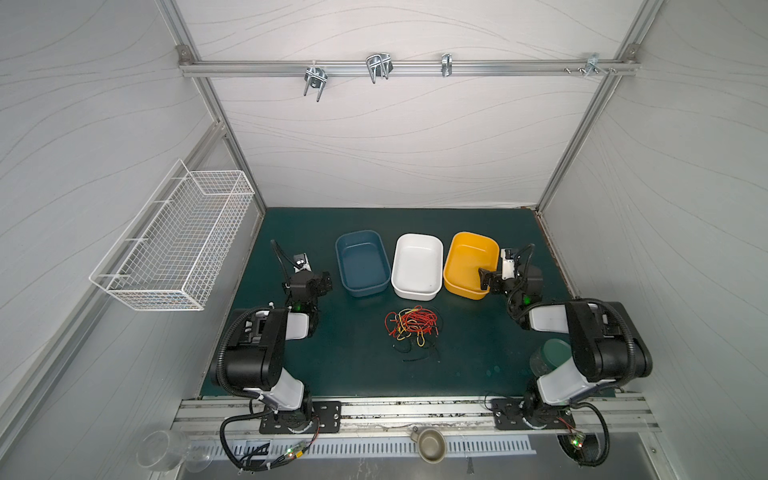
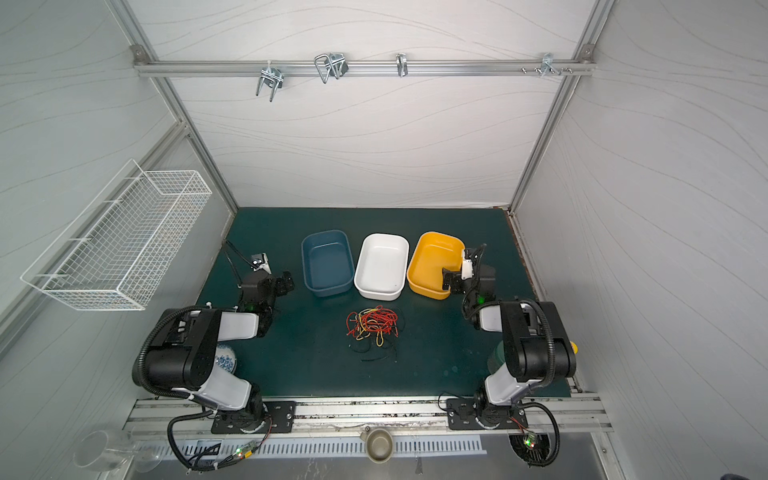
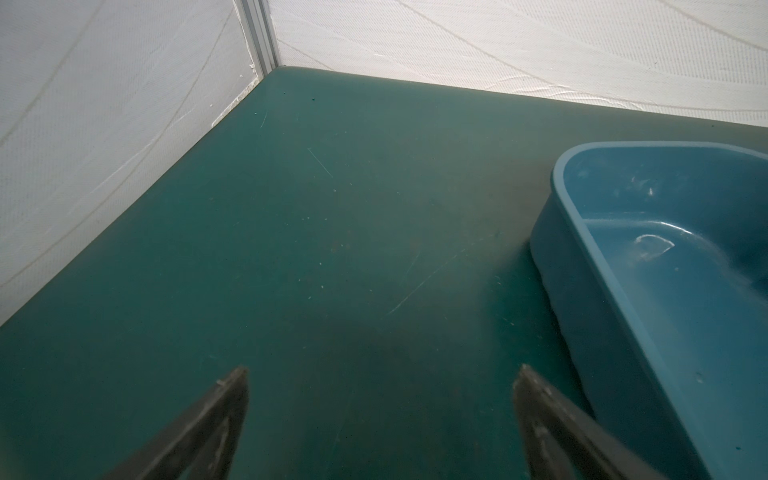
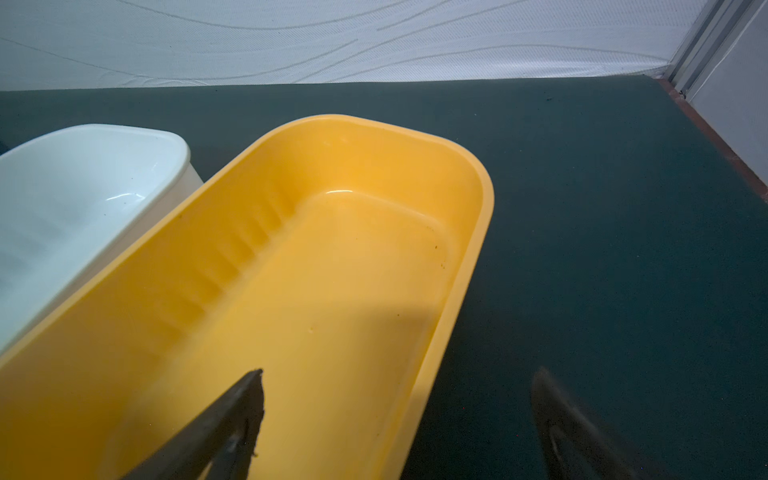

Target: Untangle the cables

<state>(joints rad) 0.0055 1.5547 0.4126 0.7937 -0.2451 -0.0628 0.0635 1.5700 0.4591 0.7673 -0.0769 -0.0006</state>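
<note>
1. The cables [image 1: 411, 326] lie in a loose tangle on the green mat [image 1: 478, 357], lower centre of both top views, below the white tub [image 1: 417, 237]. The thin black strands nearly vanish against the mat.
2. The left gripper [image 3: 382, 370] stands wide open over bare mat beside the glossy blue tub [image 3: 557, 257], which the frame cuts off.
3. The right gripper [image 4: 399, 372], jaws spread and empty, straddles the rounded rim of the smooth yellow tub [image 4: 461, 232]. One finger is blurred.

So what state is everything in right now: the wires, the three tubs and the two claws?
cables: tangled in one heap on the mat, untouched
blue tub: upright, empty
white tub: upright, empty
yellow tub: upright, empty
left gripper: open, holding nothing
right gripper: open, holding nothing, over the yellow tub's edge
</note>
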